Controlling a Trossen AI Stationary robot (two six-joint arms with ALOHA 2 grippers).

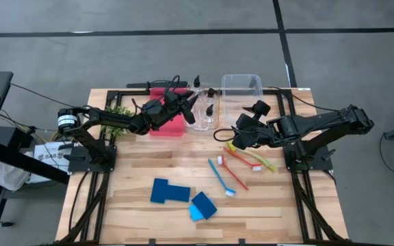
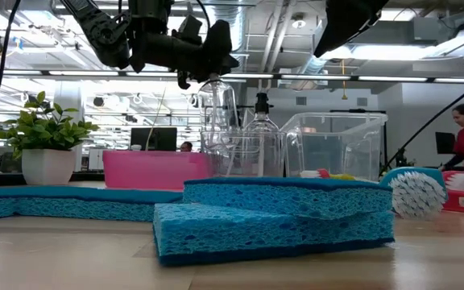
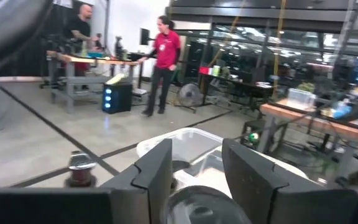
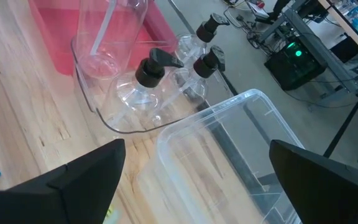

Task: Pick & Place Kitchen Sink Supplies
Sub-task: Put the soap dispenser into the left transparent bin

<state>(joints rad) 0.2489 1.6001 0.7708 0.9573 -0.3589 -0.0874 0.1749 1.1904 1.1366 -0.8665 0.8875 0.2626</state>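
My left gripper (image 1: 189, 104) reaches in from the table's left and is shut on a clear bottle (image 2: 216, 105) over the small clear bin (image 1: 204, 121). Three pump bottles stand in that bin. My right gripper (image 1: 241, 133) hovers open over the table, near the bins. Red and yellow-green brushes (image 1: 252, 160) and a blue brush (image 1: 221, 178) lie flat on the wood. The dark blue sponge (image 1: 169, 191) and a lighter one (image 1: 202, 205) lie nearer the front edge. My left gripper pinches the clear bottle at its top end (image 2: 213, 80), one finger (image 3: 154, 174) on either side. The fingers hide the pump top. They come roughly level from the table's left. The bottle (image 4: 110, 31) hangs below them, tilted, its base about level with the bin's rim.
A red bin (image 1: 166, 121) sits left of the small clear bin, a larger clear bin (image 1: 241, 85) at the far edge. A potted plant (image 2: 43, 141) stands far left. People stand in the room beyond. Bare wood lies between the brushes and the sponges.
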